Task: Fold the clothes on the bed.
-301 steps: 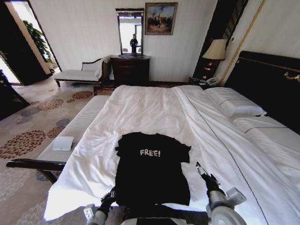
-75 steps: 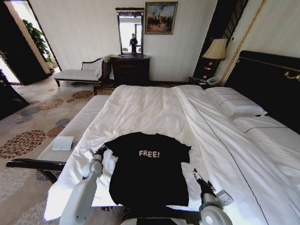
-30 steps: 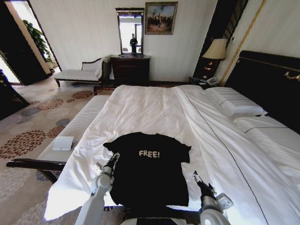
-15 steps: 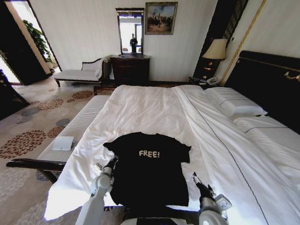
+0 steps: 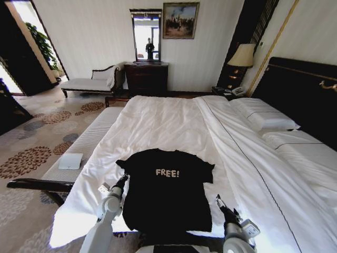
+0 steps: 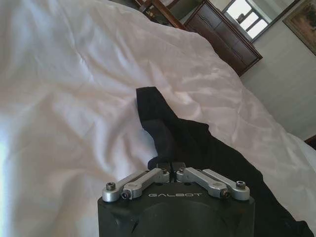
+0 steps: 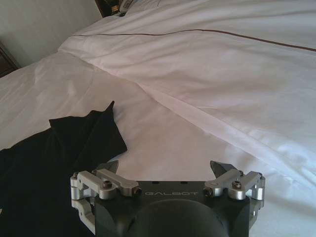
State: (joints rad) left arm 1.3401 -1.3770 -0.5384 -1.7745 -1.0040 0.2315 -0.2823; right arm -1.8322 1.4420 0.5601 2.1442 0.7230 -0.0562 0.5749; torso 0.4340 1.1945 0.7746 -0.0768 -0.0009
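The black T-shirt (image 5: 166, 197) with white "FREE!" lettering lies flat near the foot of the bed (image 5: 163, 118), sleeves spread. My left gripper (image 5: 122, 181) sits at the shirt's left edge just below the sleeve. In the left wrist view the left gripper (image 6: 170, 164) is shut, its tips over the black fabric (image 6: 197, 148); I cannot tell whether cloth is pinched. My right gripper (image 5: 218, 200) hovers over the white sheet beside the shirt's right side. In the right wrist view the right gripper (image 7: 165, 170) is open, with the shirt's sleeve (image 7: 89, 133) off to one side.
A white-cushioned bench (image 5: 87, 142) runs along the bed's left side, with a small white object (image 5: 70, 161) on it. Pillows (image 5: 263, 118) and the dark headboard (image 5: 300, 89) stand to the right. A folded duvet edge (image 5: 237, 153) runs right of the shirt.
My left gripper has moved forward and a little left along the shirt's left edge. The shirt's left sleeve has been pulled out to the left. The right gripper has sunk slightly.
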